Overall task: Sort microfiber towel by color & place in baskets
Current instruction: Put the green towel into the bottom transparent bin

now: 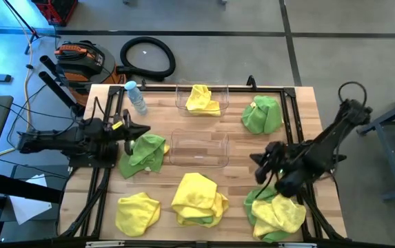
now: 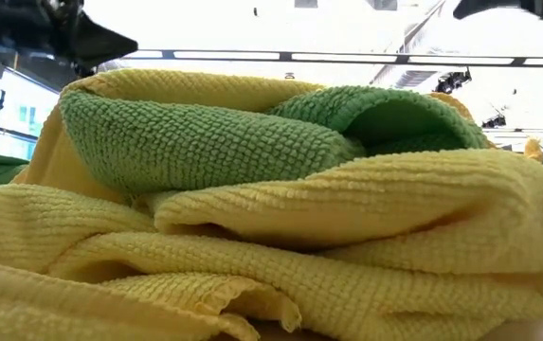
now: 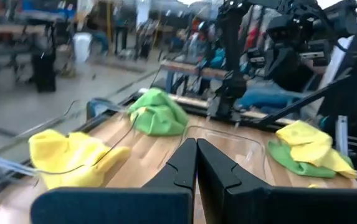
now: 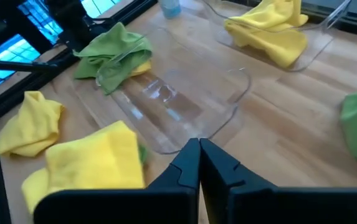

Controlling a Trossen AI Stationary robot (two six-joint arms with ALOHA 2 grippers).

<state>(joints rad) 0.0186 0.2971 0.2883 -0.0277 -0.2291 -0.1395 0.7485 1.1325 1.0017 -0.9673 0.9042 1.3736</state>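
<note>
Yellow and green microfiber towels lie bunched about the table. A yellow towel (image 1: pixel 202 98) sits in the far clear basket (image 1: pixel 180 96); the near basket (image 1: pixel 198 148) holds nothing. A green towel over yellow (image 1: pixel 143 153) lies just below my left gripper (image 1: pixel 142 131), which is shut and hovers, holding nothing (image 3: pixel 197 152). My right gripper (image 1: pixel 258 167) is shut as well (image 4: pixel 199 152), above the table between the near basket and a green-and-yellow pile (image 1: pixel 277 212). Other towels: green (image 1: pixel 262 114), yellow (image 1: pixel 136 211), yellow over green (image 1: pixel 198 200).
A small clear bottle with a blue cap (image 1: pixel 136 96) stands at the far left of the table. A dark frame (image 1: pixel 290 110) runs along the table's edges. The yellow-over-green pile (image 2: pixel 271 218) fills the low view. Bare wood (image 1: pixel 235 162) shows right of the near basket.
</note>
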